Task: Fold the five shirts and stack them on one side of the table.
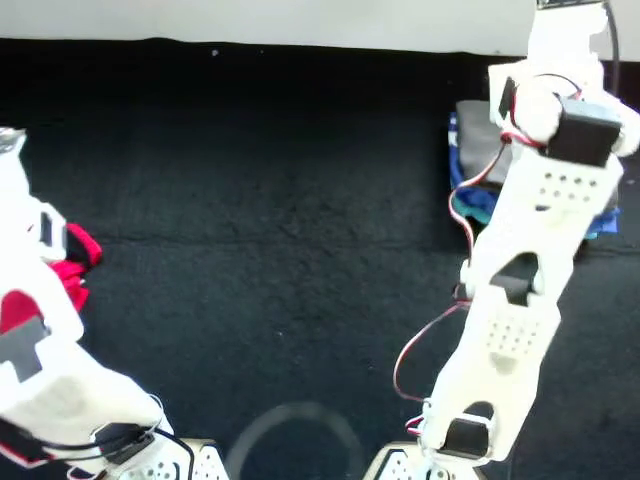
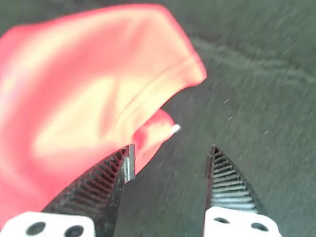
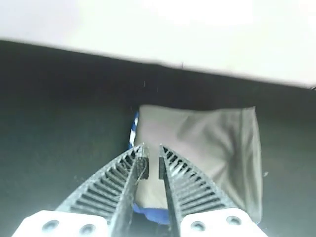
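A red shirt (image 1: 76, 262) lies crumpled at the left edge of the black table (image 1: 280, 200), partly hidden under the left arm (image 1: 40, 350). In the left wrist view the same red shirt (image 2: 84, 94) is loosely bunched, with a hemmed edge curling over and one small fold poking out toward the gripper. The left gripper (image 2: 170, 163) hangs just above the cloth with its jaws spread wide. One finger (image 2: 111, 180) is at the very edge of the red fabric, whether touching it I cannot tell, and the other is over bare table; nothing is caught between them. On the far right side of the table sits a stack of folded shirts: a grey shirt (image 1: 476, 140) lies on top, squared off and fairly flat, and a blue shirt (image 1: 457, 170) shows at the edges beneath it. How many more lie under these cannot be told. The right arm (image 1: 520, 280) stretches up over this stack and covers much of it in the high view. In the right wrist view the right gripper (image 3: 150, 160) is poised over the near edge of the grey shirt (image 3: 207, 143), its jaws drawn almost together with only a slit between them and no cloth pinched in it. The blue shirt (image 3: 134, 129) peeks out just beside the fingertips. Beyond the stack the table ends at a pale wall (image 3: 148, 24).
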You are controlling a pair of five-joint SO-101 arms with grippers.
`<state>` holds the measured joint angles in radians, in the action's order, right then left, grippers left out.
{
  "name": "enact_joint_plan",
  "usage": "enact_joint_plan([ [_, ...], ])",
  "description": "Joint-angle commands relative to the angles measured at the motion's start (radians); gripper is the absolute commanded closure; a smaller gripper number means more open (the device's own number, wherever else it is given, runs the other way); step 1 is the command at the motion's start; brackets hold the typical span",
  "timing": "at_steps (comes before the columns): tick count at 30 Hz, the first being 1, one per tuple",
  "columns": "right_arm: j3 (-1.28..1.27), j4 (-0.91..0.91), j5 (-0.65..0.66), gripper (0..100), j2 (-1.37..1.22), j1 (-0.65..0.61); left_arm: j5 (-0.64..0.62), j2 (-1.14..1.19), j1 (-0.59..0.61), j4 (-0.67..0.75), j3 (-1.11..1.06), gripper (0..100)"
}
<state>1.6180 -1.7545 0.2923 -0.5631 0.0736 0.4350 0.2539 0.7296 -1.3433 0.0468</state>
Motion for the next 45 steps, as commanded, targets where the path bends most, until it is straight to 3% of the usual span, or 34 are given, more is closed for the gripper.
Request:
enact_joint_plan([
  [1,-0.243,-0.015,-0.008,95.0,0.252,-0.036,-0.054,0.074,-0.081,0.017,0.137,76],
  [8,-0.990,-0.007,-0.005,95.2,0.822,-0.105,-0.089,0.323,-0.105,0.017,0.375,76],
  [12,-1.279,-0.004,-0.003,95.2,1.067,-0.117,-0.087,0.453,-0.077,0.009,0.472,78],
  [19,-1.649,0.064,-0.006,95.2,1.273,-0.117,-0.086,0.539,-0.058,-0.061,0.556,79],
  [23,-1.822,0.145,-0.008,95.2,1.345,-0.117,-0.089,0.538,-0.061,-0.064,0.555,100],
  [28,-2.014,0.200,-0.009,95.2,1.448,-0.116,-0.089,0.504,-0.094,-0.183,0.636,99],
  [34,-2.279,0.282,-0.009,95.2,1.589,-0.114,-0.094,0.355,-0.288,-0.417,0.849,99],
  [45,-2.784,0.521,-0.005,95.2,1.842,-0.102,-0.092,-0.108,-0.691,-0.431,0.881,99],
])
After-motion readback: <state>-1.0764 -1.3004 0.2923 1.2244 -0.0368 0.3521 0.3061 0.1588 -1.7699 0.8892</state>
